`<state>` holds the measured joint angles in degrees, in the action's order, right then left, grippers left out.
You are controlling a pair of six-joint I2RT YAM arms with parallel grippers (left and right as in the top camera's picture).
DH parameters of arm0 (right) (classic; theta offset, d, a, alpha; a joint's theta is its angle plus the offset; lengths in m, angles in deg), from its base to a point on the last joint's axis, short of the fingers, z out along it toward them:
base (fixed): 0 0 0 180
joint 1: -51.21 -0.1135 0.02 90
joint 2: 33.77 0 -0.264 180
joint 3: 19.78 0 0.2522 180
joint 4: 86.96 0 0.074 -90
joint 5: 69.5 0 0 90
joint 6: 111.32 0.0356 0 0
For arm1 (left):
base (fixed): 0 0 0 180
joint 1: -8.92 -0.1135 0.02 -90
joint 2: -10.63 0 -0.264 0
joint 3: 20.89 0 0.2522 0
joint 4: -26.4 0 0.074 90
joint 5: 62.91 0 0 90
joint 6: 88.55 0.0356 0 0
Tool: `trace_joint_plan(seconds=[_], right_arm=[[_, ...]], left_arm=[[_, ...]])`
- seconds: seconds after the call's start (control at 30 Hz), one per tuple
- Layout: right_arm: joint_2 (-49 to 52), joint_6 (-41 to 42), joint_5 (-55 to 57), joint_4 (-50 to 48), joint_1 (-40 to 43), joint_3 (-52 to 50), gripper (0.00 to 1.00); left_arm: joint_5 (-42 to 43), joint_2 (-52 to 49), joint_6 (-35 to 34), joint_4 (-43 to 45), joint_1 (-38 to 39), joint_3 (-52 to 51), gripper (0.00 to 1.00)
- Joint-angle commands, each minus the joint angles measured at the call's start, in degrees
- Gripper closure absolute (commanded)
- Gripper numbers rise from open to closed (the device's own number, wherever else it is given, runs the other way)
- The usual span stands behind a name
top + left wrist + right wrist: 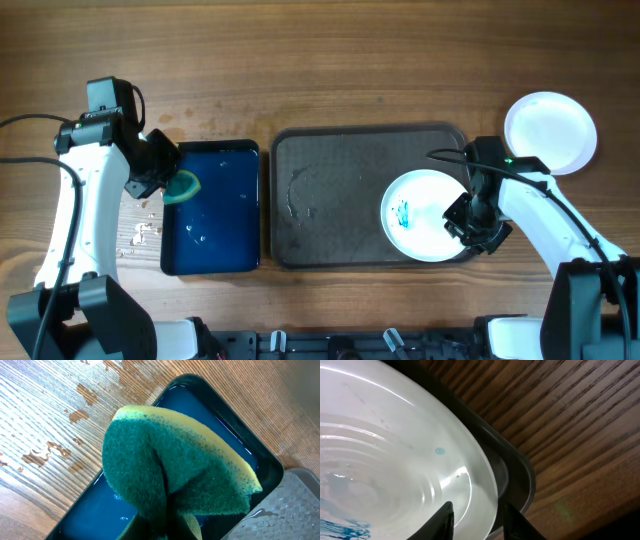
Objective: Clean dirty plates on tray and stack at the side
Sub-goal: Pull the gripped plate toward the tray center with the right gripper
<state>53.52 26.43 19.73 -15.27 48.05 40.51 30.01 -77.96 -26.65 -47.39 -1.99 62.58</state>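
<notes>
Fingers (445, 521) of the right gripper (470, 218) straddle the right rim of the dirty plate (420, 215), one inside the bowl and one outside, between the plate and the tray (330, 200) rim. I cannot tell if they are clamped or just set around it. My read is that they are there to pin the plate for wiping. The plate sits at the right end of the tray, with teal scribble marks (402, 213) near its middle, so it is not wiped yet. A clean white plate (550, 132) lies on the table (350, 60) just past the tray's right end, likely the start of the stack. No third plate is in view. The left gripper (152, 178) has its fingers closed on a green-and-yellow sponge (175, 470), pinched so it folds, scrub side out. The sponge hangs over the left edge of the dark blue basin (215, 215), which holds water, probably for wetting or dripping off. Water spots (145, 230) are on the table left of the basin. The sponge is well apart from the dirty plate, with the whole bare stretch of tray between them. Next the sponge likely needs carrying across to the marks. Risks are drips on the way and the plate sliding if the right hold is loose.
</notes>
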Motion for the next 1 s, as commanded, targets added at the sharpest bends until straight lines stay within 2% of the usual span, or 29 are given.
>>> trace_joint_plan(seconds=[0.0,0.27,0.4,0.5,0.57,0.63,0.8,0.97], right_arm=[[-0.4,1.3,2.6,-0.2,0.2,-0.5,0.67],[-0.4,1.9,2.6,-2.2,0.2,-4.0,0.67],[-0.4,1.7,0.7,-4.3,0.2,-5.5,0.71],[-0.4,1.7,-0.3,-5.8,0.2,-5.5,0.83],[-0.4,1.7,-0.3,-6.7,0.2,-5.5,0.94],[-0.4,1.5,-0.3,-7.8,0.2,-5.5,0.96],[-0.4,-7.2,-3.0,-15.2,0.2,-5.5,0.96],[-0.4,-20.5,-13.5,-23.2,0.1,-5.5,0.96]], left_arm=[[0.1,-0.3,0.9,0.0,0.2,0.8,0.96],[0.1,-0.3,0.9,-0.2,0.2,0.8,0.96],[0.1,-0.3,0.9,-0.2,0.2,0.8,0.96],[0.1,-0.3,0.9,-0.2,0.2,0.8,0.96],[0.1,-0.3,0.9,-0.3,0.2,0.8,0.96],[0.1,-0.3,0.9,-0.5,0.2,0.8,0.96],[1.2,-0.3,1.0,-0.4,0.2,0.8,0.96],[5.9,-0.3,5.7,0.0,0.2,0.8,0.96]])
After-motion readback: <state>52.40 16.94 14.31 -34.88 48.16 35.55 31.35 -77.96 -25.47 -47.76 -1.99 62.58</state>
